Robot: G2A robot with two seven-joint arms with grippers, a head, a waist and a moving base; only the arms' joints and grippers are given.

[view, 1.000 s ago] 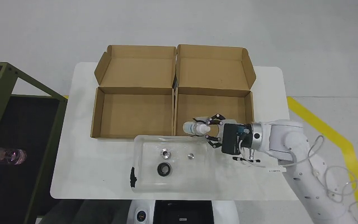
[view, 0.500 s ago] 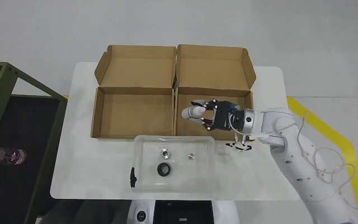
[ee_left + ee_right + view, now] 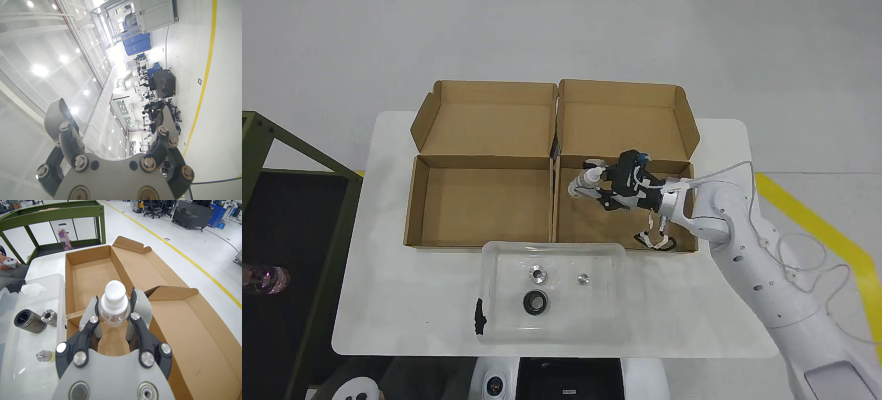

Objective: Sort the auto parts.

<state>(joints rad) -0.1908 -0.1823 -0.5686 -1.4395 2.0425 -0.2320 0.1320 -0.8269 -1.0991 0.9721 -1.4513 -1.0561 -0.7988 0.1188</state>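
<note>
My right gripper [image 3: 594,186] [image 3: 115,298] is shut on a small clear bottle with a white cap [image 3: 585,182] [image 3: 114,306]. It holds the bottle above the far-left part of the right cardboard box [image 3: 662,215] [image 3: 189,332]. The left cardboard box [image 3: 482,205] [image 3: 90,275] stands beside it. In the clear plastic tray [image 3: 487,290] lie a dark-ringed linear bearing [image 3: 535,303] [image 3: 30,321], a metal bushing [image 3: 538,272] [image 3: 49,317] and a small metal piece [image 3: 583,279] [image 3: 43,355]. My left gripper [image 3: 109,111] is open and points out across the room.
Both boxes have their lids folded open toward the table's far side. A black scrap [image 3: 480,318] sits at the tray's near-left corner. A green rack [image 3: 272,200] with a pink bottle [image 3: 64,240] stands left of the white table [image 3: 392,280].
My right gripper carried the bottle from the tray's far edge away from me and over the right box. The parts in the tray stayed put.
</note>
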